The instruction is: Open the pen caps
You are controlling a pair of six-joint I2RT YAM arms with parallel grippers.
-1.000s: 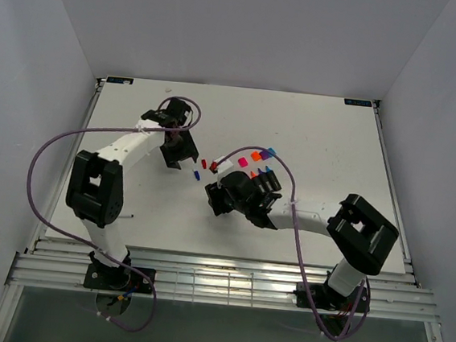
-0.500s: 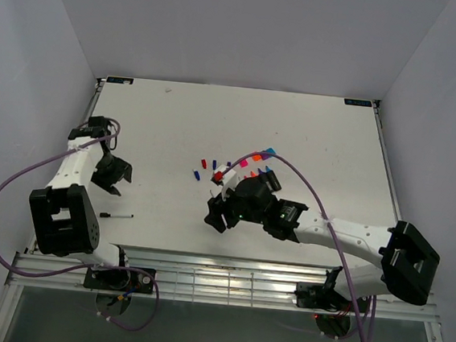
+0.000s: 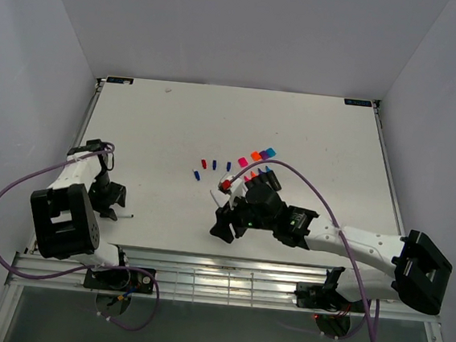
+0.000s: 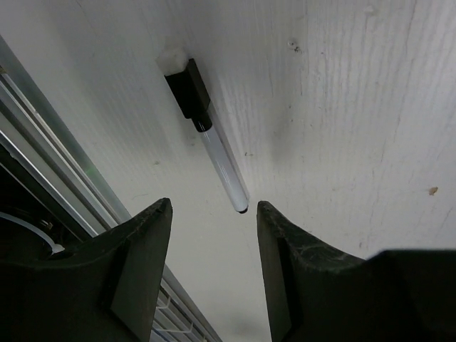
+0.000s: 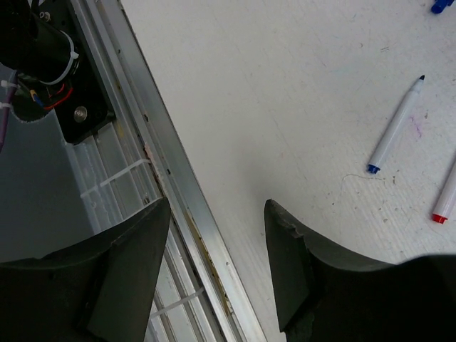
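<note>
The left claw (image 3: 112, 202) hangs low over the near left corner of the table (image 3: 313, 131), its fingers (image 4: 142, 271) spread apart and holding nothing. Straight ahead of it lies a thin pen (image 4: 206, 135) with a clear barrel, a black collar and a white end. The pen's dark tip reaches into the gap, close to one fingertip. Whether they touch cannot be told.

The right claw (image 3: 223, 223) points at the near edge of the table, its fingers (image 5: 128, 285) likewise wide apart and empty. Below and ahead of it runs the metal rail (image 5: 132, 100) along that edge. Off to one side of this claw lie a white pen (image 5: 395, 132) with a bare black tip and a blue end, and part of a second pen (image 5: 445, 203) with a red end.

The caps (image 3: 214, 164) lie loose on the table behind the right claw, on the far side of its wrist, and well apart from the left claw. A red cap (image 3: 203, 164) sits beside three small blue ones. Farther along, towards the far right, a pink cap (image 3: 242, 162), an orange cap (image 3: 255, 155) and a cyan cap (image 3: 269, 152) lie in a slanting line. Just beside the right wrist some stubby dark markers (image 3: 257, 175) show coloured ends, but the arm partly hides them. Neither claw touches any cap.
</note>
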